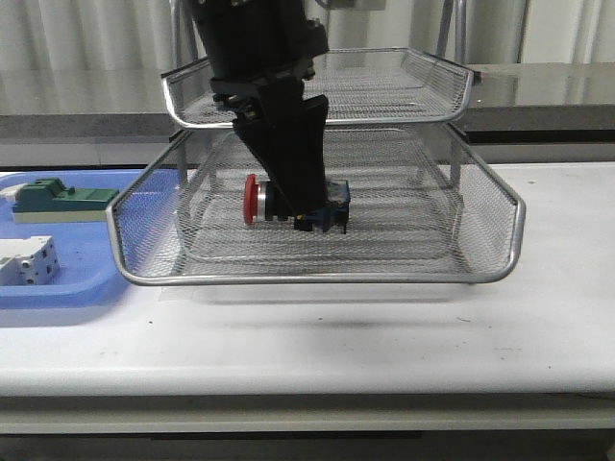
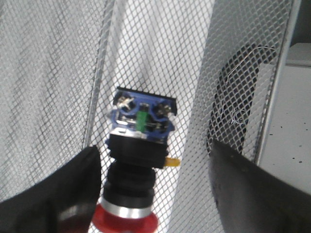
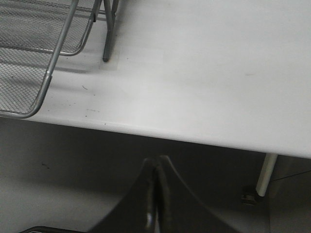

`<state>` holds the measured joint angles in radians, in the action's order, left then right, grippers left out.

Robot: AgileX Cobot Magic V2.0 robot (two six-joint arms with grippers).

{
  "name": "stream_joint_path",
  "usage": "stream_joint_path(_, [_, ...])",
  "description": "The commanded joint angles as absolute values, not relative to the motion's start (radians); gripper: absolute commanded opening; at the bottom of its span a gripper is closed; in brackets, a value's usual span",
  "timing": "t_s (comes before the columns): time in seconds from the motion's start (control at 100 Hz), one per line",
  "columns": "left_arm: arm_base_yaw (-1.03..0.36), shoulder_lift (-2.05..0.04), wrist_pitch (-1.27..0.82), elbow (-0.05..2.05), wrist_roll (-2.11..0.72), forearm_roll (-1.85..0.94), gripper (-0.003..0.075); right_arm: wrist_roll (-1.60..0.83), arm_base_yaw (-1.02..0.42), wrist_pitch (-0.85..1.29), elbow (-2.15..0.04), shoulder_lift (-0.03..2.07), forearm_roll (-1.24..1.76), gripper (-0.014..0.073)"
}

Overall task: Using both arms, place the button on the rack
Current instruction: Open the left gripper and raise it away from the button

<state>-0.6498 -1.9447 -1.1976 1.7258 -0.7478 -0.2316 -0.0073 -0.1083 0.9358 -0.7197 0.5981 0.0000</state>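
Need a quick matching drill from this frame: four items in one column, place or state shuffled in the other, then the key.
Things:
1. button
2. left pincer
3. right pincer
4. green block

Places or states:
A. fingers shut together, empty, out past the table edge
B. on the blue tray, left of the rack
C. lying on its side on the mesh of the pulled-out rack tray, red cap facing left
D. open, one finger on each side of the button, no grip on it visible

Pairs: 1-C, 2-D, 3-A, 4-B
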Motion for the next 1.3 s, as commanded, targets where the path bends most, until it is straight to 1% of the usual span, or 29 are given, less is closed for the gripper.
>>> stream_joint_path(0.0, [-0.657,-1.888,-1.179,1.751,-0.739,-0.251,0.0475,-0.008,-0.108,0.882,-0.752,0.599,0.0,-0.0068])
stream_joint_path(0.31, [-0.657,-1.865,-1.213,1.782,-0.706,-0.251,0.0474,-0.008,-0.108,0.882,-0.752,0.599,0.0,-0.0068])
stream_joint_path(0.49, [-0.642,-1.788,-1.216,1.787,-0.631,-0.193,0.0473,-0.008,-0.108,0.882,-0.752,0.599,0.0,-0.0068])
stream_joint_path(0.65, [-0.594,-1.71,-1.226,1.787,-0.545,-0.125,0.0473,-0.008,-0.108,0.882,-0.752,0.599,0.0,-0.0068])
stream_joint_path(0.96, [-0.402,-1.544,-1.198,1.712,-0.5,-0.101,0.0473,-0.008,-0.108,0.882,-0.752,0.599,0.0,-0.0068])
stream_joint_path(1.29, [-0.148,-1.295,-1.007,1.441,-0.497,-0.154,0.0473,-0.008,-0.108,0.882,-0.752,0.599,0.0,-0.0068])
